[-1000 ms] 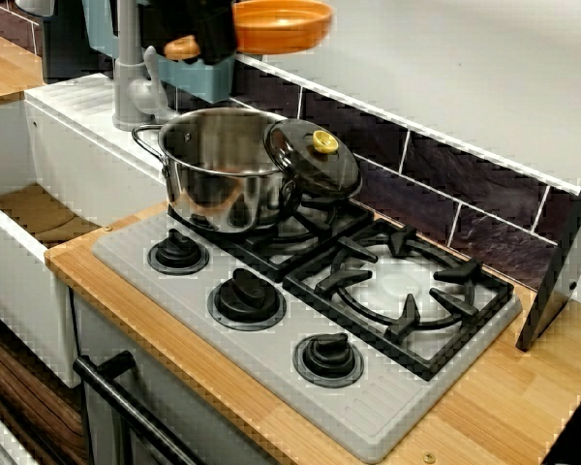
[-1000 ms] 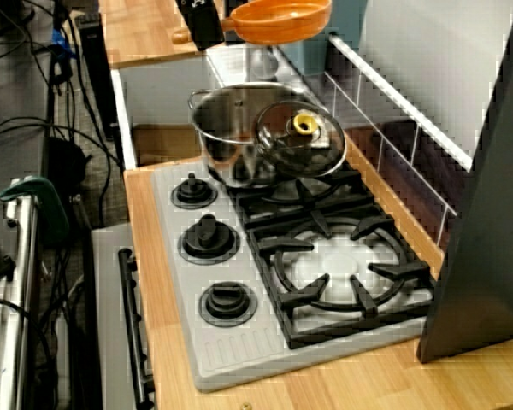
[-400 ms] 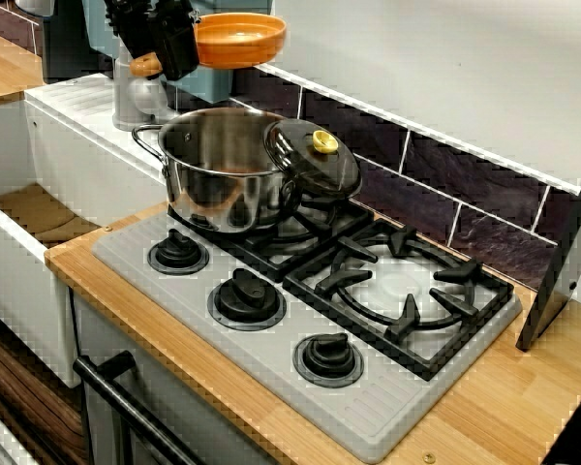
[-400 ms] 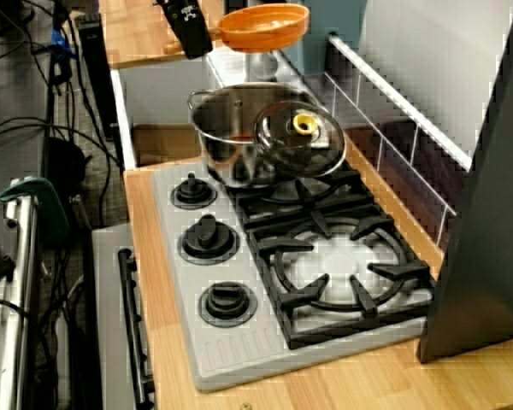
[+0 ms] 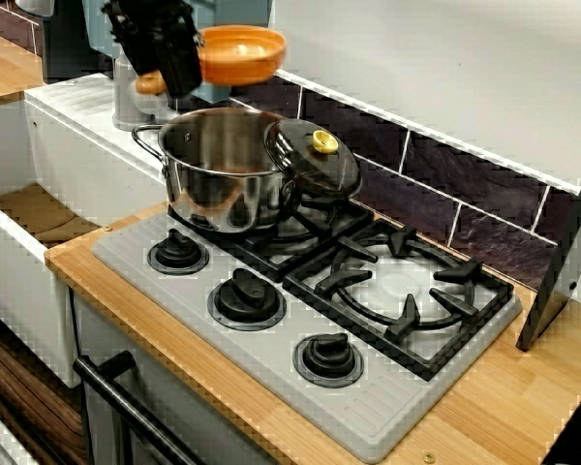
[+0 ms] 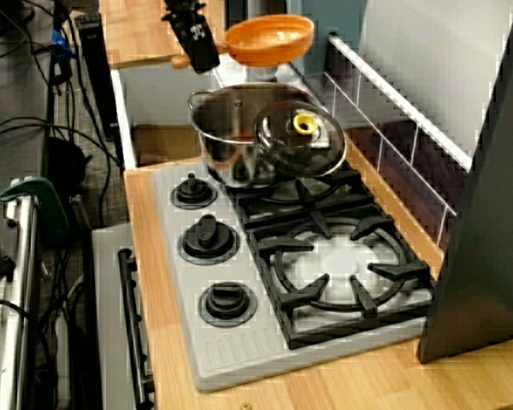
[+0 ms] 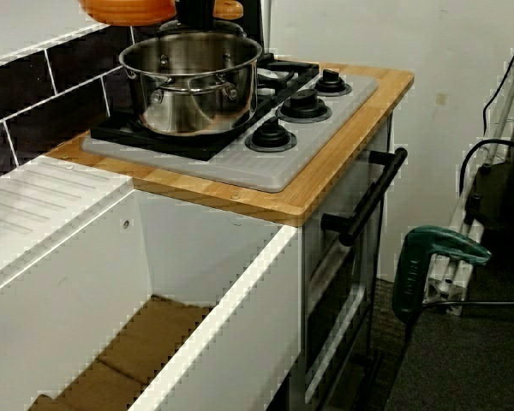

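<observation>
My black gripper point(image 5: 174, 76) hangs above the left rear of the stove, shut on the wooden handle point(image 5: 148, 83) of an orange pan point(image 5: 240, 53). The pan is held level in the air, just above the far rim of a steel pot point(image 5: 223, 170). The pot stands on the left burner, and its glass lid point(image 5: 315, 155) with a gold knob leans tilted on its right rim. In the view along the stove the gripper point(image 6: 201, 51) holds the pan point(image 6: 269, 38) above the pot point(image 6: 231, 128). The view from the sink side cuts the pan point(image 7: 124, 10) off at the top edge.
The right burner grate point(image 5: 402, 291) is bare. Three black knobs point(image 5: 246, 295) line the stove front. A white sink point(image 7: 86, 282) and a grey faucet point(image 5: 126, 97) lie left of the stove. A dark panel point(image 6: 487, 213) stands at the stove's right end. A black oven handle point(image 7: 368, 197) sticks out in front.
The gripper carried the orange pan leftward from over the lid side, then lowered it a little toward the pot. Pot and lid have not moved.
</observation>
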